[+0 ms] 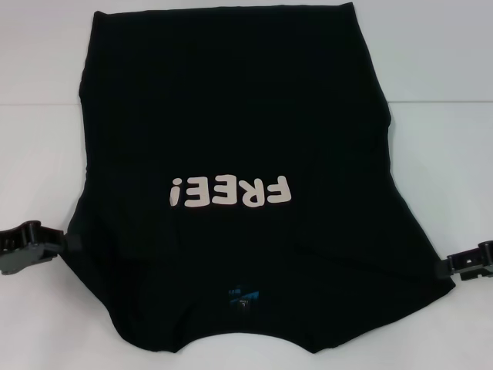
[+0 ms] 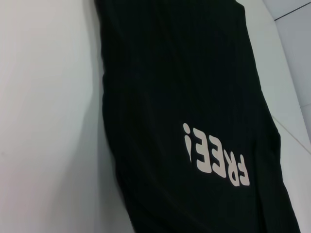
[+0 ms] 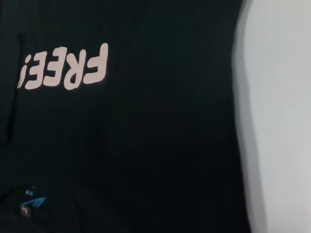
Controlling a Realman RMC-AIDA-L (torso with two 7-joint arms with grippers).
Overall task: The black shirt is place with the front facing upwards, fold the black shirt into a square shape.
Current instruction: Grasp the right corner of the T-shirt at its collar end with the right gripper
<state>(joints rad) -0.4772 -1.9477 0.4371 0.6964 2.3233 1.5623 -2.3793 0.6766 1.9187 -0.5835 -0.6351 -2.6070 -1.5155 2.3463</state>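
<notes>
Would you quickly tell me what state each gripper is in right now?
Left gripper: at the black shirt's left edge; open or shut cannot be told.
Right gripper: at the shirt's right edge; cannot be told.

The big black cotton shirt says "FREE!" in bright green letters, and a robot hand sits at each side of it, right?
Nearly. The lettering on the big black cotton shirt is pale pinkish-white, not green, as the head view shows. The left hand and right hand do sit at each side of it.

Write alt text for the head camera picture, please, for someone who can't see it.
A black shirt lies spread on a white table, its pale "FREE!" lettering upside down and its blue neck label nearest the camera. The left gripper and right gripper sit at its two side edges.
</notes>
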